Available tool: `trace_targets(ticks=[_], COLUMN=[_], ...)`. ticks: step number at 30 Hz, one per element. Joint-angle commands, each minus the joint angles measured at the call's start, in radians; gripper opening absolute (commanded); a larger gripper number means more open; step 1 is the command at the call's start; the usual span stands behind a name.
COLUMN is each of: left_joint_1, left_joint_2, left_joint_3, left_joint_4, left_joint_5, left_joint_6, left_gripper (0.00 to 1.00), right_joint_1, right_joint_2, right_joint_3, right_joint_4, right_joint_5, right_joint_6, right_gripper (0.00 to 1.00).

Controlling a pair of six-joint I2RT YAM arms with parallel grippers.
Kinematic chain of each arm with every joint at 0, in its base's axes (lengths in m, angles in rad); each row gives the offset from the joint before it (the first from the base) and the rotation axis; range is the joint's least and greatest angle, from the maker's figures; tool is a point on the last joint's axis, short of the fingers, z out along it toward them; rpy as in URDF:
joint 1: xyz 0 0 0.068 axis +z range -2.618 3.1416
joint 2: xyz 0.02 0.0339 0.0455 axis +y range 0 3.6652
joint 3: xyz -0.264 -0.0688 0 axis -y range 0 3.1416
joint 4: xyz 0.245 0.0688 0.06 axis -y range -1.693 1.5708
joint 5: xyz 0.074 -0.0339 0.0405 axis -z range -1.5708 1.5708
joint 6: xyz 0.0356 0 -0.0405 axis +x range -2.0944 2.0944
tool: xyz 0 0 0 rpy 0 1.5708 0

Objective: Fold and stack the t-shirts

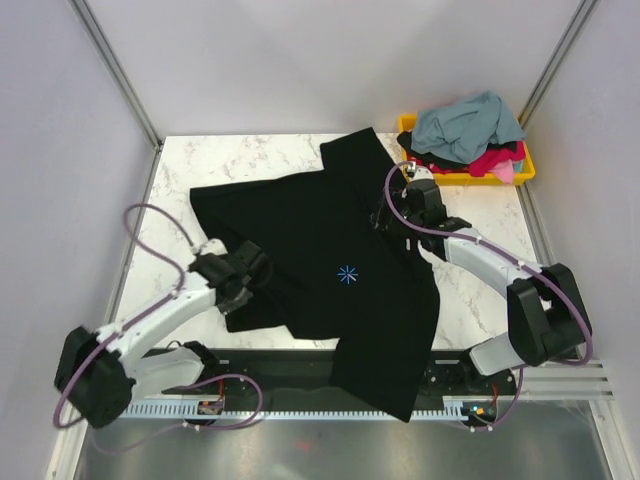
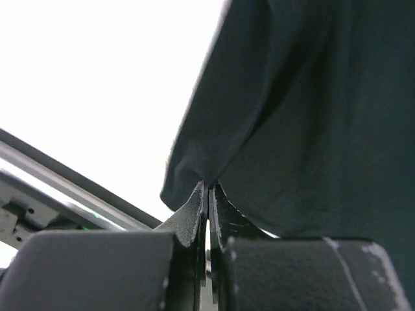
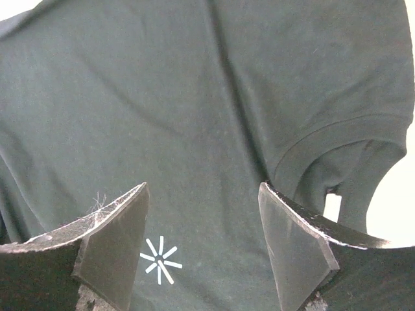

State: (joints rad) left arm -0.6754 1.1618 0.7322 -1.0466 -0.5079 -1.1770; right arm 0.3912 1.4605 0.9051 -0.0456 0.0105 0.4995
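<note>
Now one black t-shirt (image 1: 320,230) — left hand (image 2: 209,188) pinching.

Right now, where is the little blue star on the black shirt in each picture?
Top external: the starburst mark is near the middle, on the black t-shirt.
Left wrist: not in it; only a shirt edge pinched in the shut left end effector.
Right wrist: the mark is low, left of centre, framed by the open right end effector.
Shared landmark: the black t-shirt, seen in all three.
</note>
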Motion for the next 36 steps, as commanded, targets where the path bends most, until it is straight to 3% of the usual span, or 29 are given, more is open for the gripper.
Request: trace_targets(ticks=[1,4,5,7,9,10,11,12,13,15,17,18,21,22,25,26,29,36], left_joint_1=[0.165,0.301,0.316,0.315,0.316,0.315,0.313,0.315,0.315,0.313,0.313,0.313,0.313,0.313,0.306,0.289,0.258,0.373], left_joint_2=[-0.187,-0.442,-0.500,-0.644,-0.723,-0.732,-0.740,-0.743,-0.743,-0.737,-0.737,-0.738,-0.691,-0.654,-0.344,-0.182,0.067,0.326], left_joint_3=[0.059,0.049,0.033,0.021,0.030,0.038,0.061,0.071,0.078,0.104,0.113,0.110,0.033,0.007,-0.036,-0.002,0.091,0.118], left_joint_4=[-0.150,-0.154,-0.159,-0.194,-0.258,-0.292,-0.318,-0.344,-0.345,-0.357,-0.355,-0.342,-0.082,0.003,0.202,0.226,0.243,0.431], left_joint_5=[-0.097,-0.096,-0.112,-0.161,-0.182,-0.195,-0.196,-0.193,-0.179,-0.169,-0.167,-0.167,-0.068,0.027,0.156,0.144,0.037,0.083], left_joint_6=[-0.082,-0.107,-0.118,-0.188,-0.264,-0.294,-0.323,-0.347,-0.343,-0.336,-0.323,-0.293,-0.040,0.008,0.118,0.125,0.137,0.273], left_gripper=[0.02,0.06,0.08,0.22,0.20,0.25,0.34,0.65,0.80,0.95,0.95,0.91,0.84,0.85,0.80,0.79,0.78,0.78], right_joint_1=[0.023,0.052,0.064,0.075,0.084,0.087,0.092,0.094,0.095,0.100,0.104,0.107,0.120,0.124,0.130,0.130,0.130,0.130], right_joint_2=[0.049,0.083,0.087,0.098,0.097,0.092,0.090,0.090,0.089,0.095,0.109,0.115,0.135,0.142,0.168,0.176,0.187,0.173], right_joint_3=[0.000,0.008,0.009,0.009,0.005,0.003,0.000,-0.003,-0.006,-0.008,-0.006,-0.002,0.018,0.024,0.060,0.069,0.094,0.089], right_joint_4=[0.033,0.032,0.032,0.029,0.026,0.026,0.024,0.021,0.021,0.021,0.021,0.023,0.021,0.020,0.007,0.003,-0.023,-0.040], right_joint_5=[-0.049,-0.061,-0.070,-0.079,-0.081,-0.083,-0.084,-0.089,-0.090,-0.092,-0.095,-0.096,-0.101,-0.101,-0.101,-0.101,-0.093,-0.076], right_joint_6=[-0.012,-0.007,-0.006,-0.009,-0.015,-0.019,-0.021,-0.021,-0.022,-0.027,-0.030,-0.032,-0.038,-0.039,-0.041,-0.041,-0.050,-0.067], right_gripper=[0.76,0.75,0.75,0.75,0.75,0.75,0.76,0.77,0.77,0.78,0.78,0.78,0.78,0.78,0.78,0.77,0.77,0.77])
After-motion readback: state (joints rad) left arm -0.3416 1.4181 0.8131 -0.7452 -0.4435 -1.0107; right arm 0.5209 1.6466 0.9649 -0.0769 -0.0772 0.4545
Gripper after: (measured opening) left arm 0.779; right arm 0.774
